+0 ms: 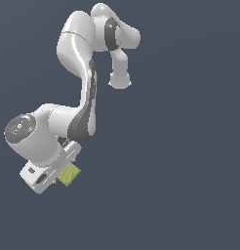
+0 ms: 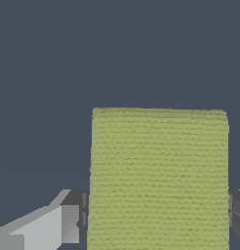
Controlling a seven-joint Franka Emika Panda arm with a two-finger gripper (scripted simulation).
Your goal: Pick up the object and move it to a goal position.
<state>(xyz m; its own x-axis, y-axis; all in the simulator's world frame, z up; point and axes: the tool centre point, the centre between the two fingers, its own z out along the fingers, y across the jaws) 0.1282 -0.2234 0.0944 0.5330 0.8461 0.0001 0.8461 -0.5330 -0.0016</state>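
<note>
arm: white panda arm (image 1: 78,83) folded over a plain dark backdrop, its wrist at the exterior view's lower left.
pincer: the pincer (image 1: 63,172) is clamped on the object, one finger (image 2: 68,223) pressed to each side.
object: yellow-green textured block (image 1: 69,174) held between the fingers, off any surface.
</note>
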